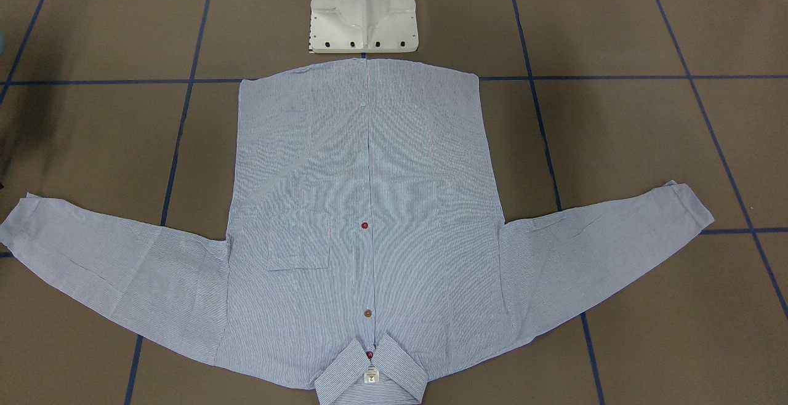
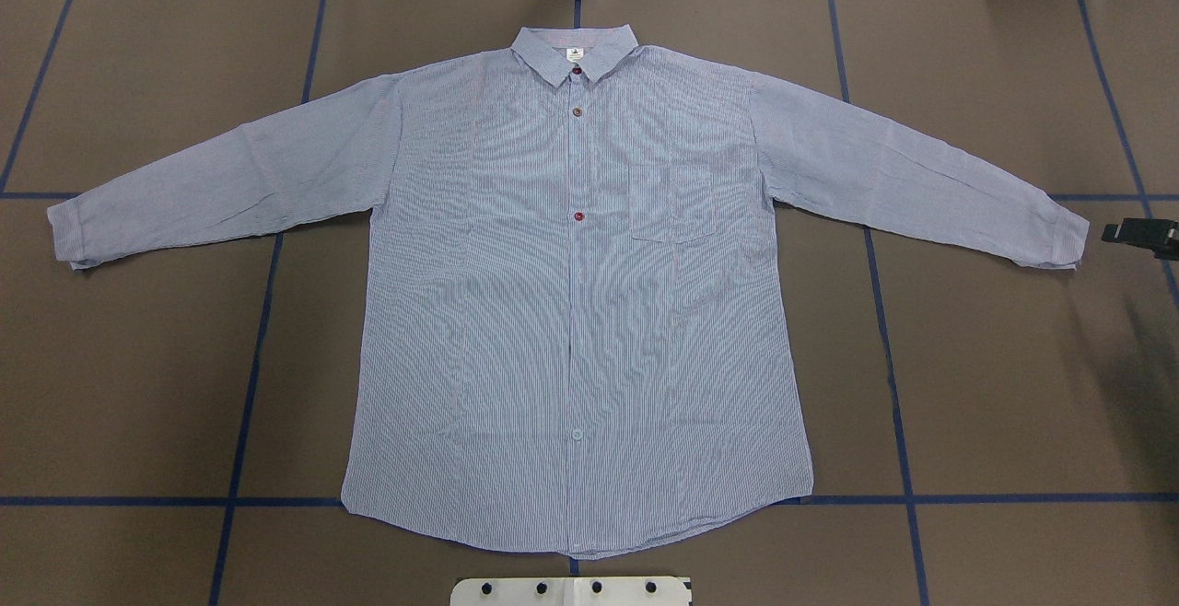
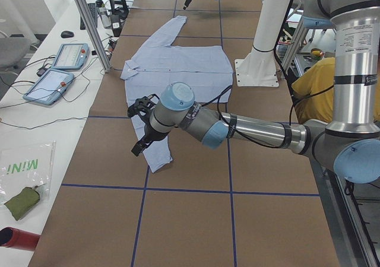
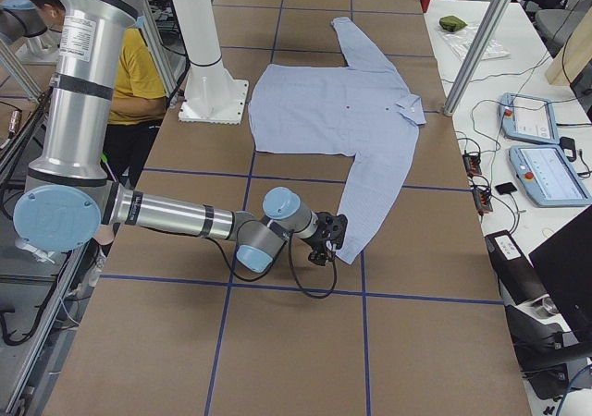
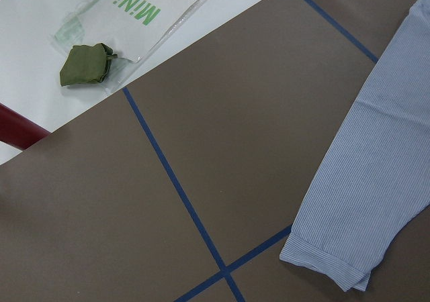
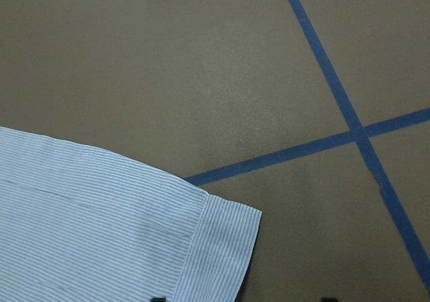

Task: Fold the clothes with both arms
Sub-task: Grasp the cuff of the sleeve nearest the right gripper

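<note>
**Shirt laid out flat between the two arms.** A light blue-and-white, finely striped shirt [image 2: 571, 311] is shown spread front-up on the matt brown table [image 2: 995, 385], which is divided into rectangles by blue tape lines [image 2: 249, 376]. The pointed collar [image 2: 576, 52] is laid at the far edge from the white pedestal base [image 1: 363, 11], and the curved hem lies just in front of that base. A small white neck label [image 2: 574, 55] is seen inside the collar, dark red buttons [image 2: 579, 216] run down the placket, and a square chest pocket [image 2: 674, 205] is stitched beside it. Both long sleeves are stretched outward and slightly toward the hem; the weave is faintly creased.

The right gripper [image 2: 1119, 234] is held just beside the ribbed-looking right cuff [image 6: 222, 248], apart from it. Its dark fingertips [image 6: 157, 299] are seen well spread at the lower edge of the right wrist view, with nothing grasped.

The left gripper [image 3: 140, 142] is poised over the left cuff [image 5: 329, 265]. It is fully open.

A folded green pouch [image 5: 86, 64] on the edge of a clear bag lies off the brown surface
</note>
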`<state>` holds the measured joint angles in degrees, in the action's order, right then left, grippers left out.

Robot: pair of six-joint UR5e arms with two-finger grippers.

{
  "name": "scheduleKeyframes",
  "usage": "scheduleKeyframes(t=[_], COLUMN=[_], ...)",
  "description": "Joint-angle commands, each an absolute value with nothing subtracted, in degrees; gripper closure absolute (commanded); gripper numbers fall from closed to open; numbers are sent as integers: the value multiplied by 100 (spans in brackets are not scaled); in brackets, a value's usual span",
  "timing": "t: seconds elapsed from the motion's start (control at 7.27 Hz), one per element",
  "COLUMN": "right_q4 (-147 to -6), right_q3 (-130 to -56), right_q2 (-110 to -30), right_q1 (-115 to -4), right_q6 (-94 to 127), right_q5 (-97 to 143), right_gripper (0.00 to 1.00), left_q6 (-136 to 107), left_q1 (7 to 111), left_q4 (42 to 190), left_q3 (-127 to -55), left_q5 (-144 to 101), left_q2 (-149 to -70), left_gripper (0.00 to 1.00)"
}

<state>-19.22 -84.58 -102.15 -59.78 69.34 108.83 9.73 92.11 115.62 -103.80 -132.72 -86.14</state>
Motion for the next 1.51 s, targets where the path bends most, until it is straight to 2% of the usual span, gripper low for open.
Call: scheduleKeyframes(t=[0.0,0.28,0.96,1.1,1.38], right_q4=[-1784,-1784,-1784,-1784,-1775], right_q3=[-8385,-8385,-8376,-8376,-8376], right_q2=[-10178,-10169,-10160,-10160,-10160], right_q1=[-5495,-5310,-4914,-4887,-4878], right_q6=[7566,7689,7787,7796,7805], right_q5=[10312,10100,9625,9607,9580], right_gripper=[29,34,40,44,82], left_q6=[976,976,984,976,976], left_q1=[9211,9211,9211,9211,9211], left_q4=[11558,11566,11558,11566,11566], left_q3=[-10380,-10380,-10380,-10380,-10380], left_q5=[-13271,-13271,-13271,-13271,-13271], left_q2=[-8613,-8613,-8613,-8613,-8613], left_gripper=[0,0,0,0,0])
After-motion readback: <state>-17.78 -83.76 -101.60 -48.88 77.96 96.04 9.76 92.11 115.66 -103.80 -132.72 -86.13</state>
